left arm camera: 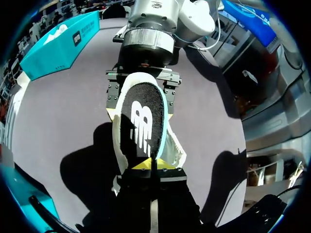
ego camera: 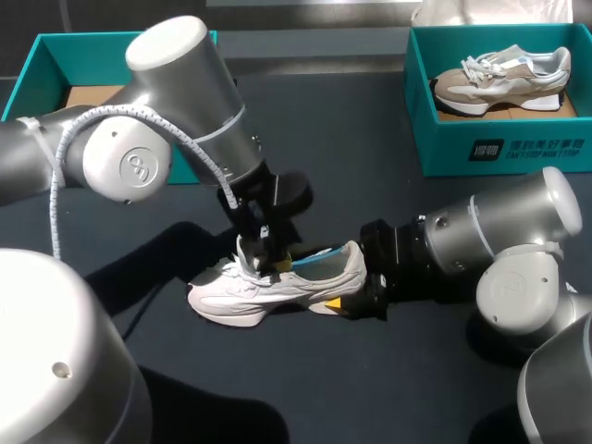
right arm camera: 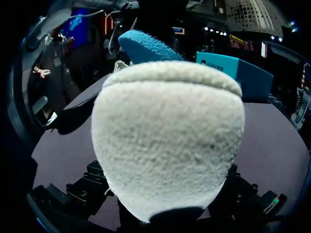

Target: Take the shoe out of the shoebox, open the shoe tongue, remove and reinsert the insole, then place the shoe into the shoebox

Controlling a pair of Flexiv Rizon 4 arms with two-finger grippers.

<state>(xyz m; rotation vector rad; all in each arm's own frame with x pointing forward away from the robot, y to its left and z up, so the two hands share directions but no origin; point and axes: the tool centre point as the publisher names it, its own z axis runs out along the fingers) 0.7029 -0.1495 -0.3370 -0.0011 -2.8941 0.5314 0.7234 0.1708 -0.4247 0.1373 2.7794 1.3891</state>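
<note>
Dark table [ego camera: 370, 139], shoe [ego camera: 268, 289] between right fingers [ego camera: 334, 302]

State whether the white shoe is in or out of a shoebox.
Out: the white shoe stands on the table, heel gripped by the right end effector.

The shoe [right arm camera: 167, 141] shows fuzzy, napped cream cloth; the insole [left arm camera: 142, 119] is matt black fabric; the table [ego camera: 388, 370] looks dull, smooth; the left arm [ego camera: 176, 83] wears a sleek silvery shell.

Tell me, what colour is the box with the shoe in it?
Teal shoebox, clearest in head view.
</note>
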